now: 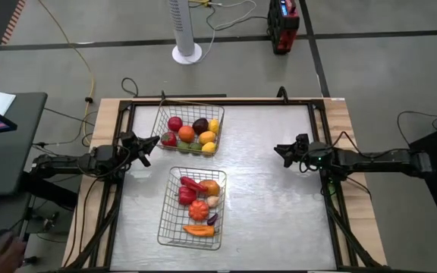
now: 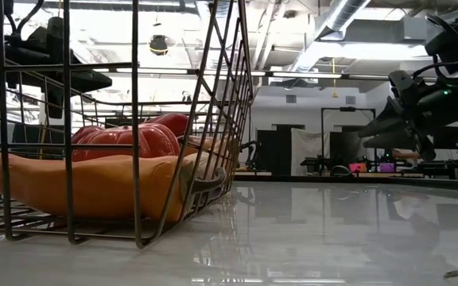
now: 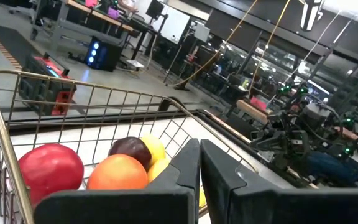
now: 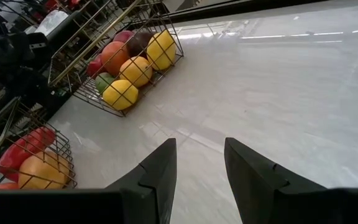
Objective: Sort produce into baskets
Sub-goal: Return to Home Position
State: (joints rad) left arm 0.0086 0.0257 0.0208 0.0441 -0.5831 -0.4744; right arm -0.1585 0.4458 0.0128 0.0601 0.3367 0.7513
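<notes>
All produce point(image 1: 192, 133) we see sits in the two baskets point(image 1: 164, 227), toward the tabletop's left edge. We log left jaws pressed together just beside the far basket point(image 1: 162, 121); right jaws spread, well apart near the right edge.

On table point(image 1: 279, 212): far basket point(image 1: 174, 111) directly behind near basket point(image 1: 173, 229), both left of centre; produce point(image 1: 186, 133) in both.

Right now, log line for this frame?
left gripper: shut, beside far basket | right gripper: open, above table | produce: inside both baskets
</notes>
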